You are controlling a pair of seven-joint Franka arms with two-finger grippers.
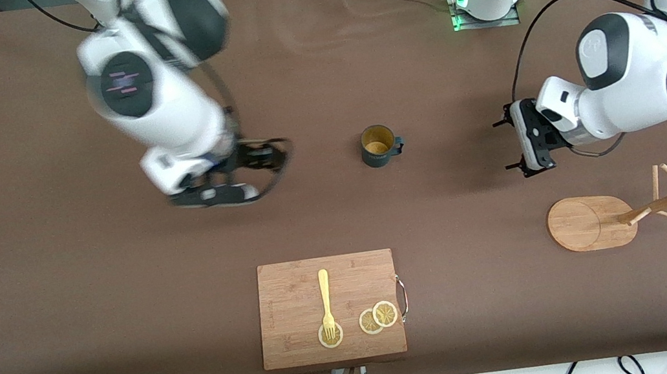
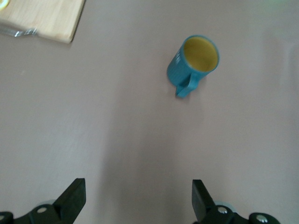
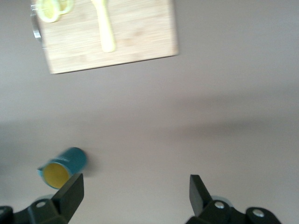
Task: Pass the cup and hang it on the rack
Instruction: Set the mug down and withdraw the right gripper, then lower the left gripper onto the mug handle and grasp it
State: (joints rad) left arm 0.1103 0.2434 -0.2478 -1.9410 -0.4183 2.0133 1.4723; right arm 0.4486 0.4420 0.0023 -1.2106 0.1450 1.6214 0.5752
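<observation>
Left claw [image 1: 514, 148] hangs over bare surface [image 1: 60, 284] toward the left arm's end, fingers [image 2: 72, 198] spread wide apart, nothing between them. Left wrist view shows both fingers with brown surface in the gap and the cup [image 2: 194, 63] well clear of them.

Right claw [image 1: 223, 192] hangs over the surface toward the right arm's end, fingers [image 3: 70, 193] also wide apart and holding nothing. Its arm is motion-blurred in the front view.

Counts:
- 1 cup [image 1: 378, 145]: dark teal, yellowish inside, upright on the surface about mid-table, between the two claws and apart from both. Handle points toward the left arm's end. In the right wrist view the cup [image 3: 63, 165] sits just off one fingertip, not in the gap.
- 1 rack [image 1: 593, 222]: light wood, oval base, one central post, several thin angled pegs. Stands on the surface toward the left arm's end, nearer the front camera than the left claw. No cup on any peg.
- 1 cutting board [image 1: 330, 308]: rectangular wood, metal handle on the edge toward the left arm's end, nearer the front camera than the cup.
- 1 yellow fork [image 1: 326, 304] lying on the board, tines resting on a lemon slice [image 1: 330, 336].
- 3 lemon slices total: that one, plus a pair [image 1: 378, 317] overlapping each other beside it, near the board's metal handle.

Cup and rack are well apart.
</observation>
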